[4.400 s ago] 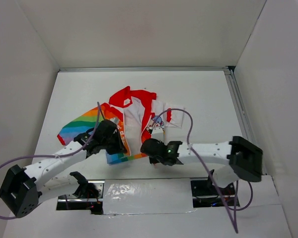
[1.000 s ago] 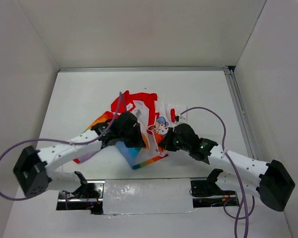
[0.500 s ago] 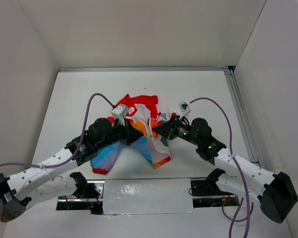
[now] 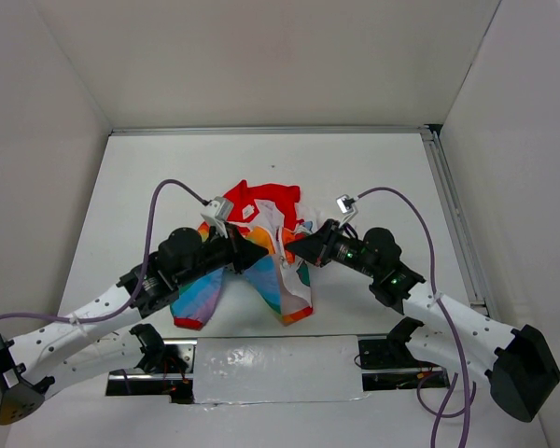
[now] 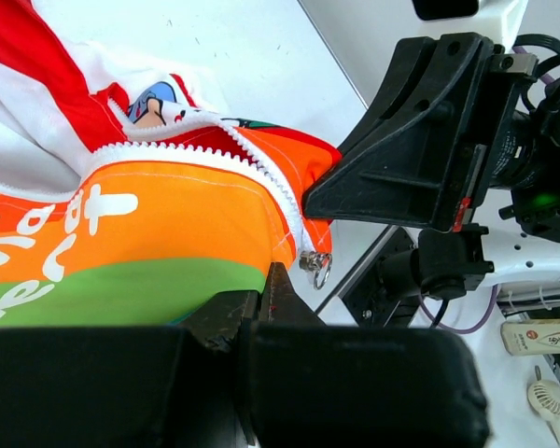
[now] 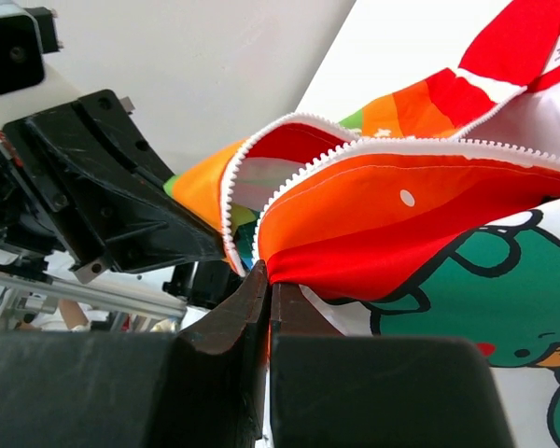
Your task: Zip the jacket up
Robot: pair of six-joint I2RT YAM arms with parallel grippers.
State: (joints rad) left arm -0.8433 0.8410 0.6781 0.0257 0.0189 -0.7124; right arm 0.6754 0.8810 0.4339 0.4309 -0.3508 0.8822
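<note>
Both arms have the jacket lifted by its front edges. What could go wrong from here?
1. The left fingers and right fingers each pinch only the thin hem edge of the jacket, so it may slip under tension.
2. The slider sits where the left-held and right-held teeth meet; mating them could miss.

White lettering [image 5: 91, 207] on the jacket [image 5: 196, 224] — cut off, unreadable.

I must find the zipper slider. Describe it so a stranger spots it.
In the left wrist view, find the jacket. Follow the white zipper teeth down its orange panel's edge to the corner. The slider hangs there: small, silver, ringed, the only metal on it.
</note>
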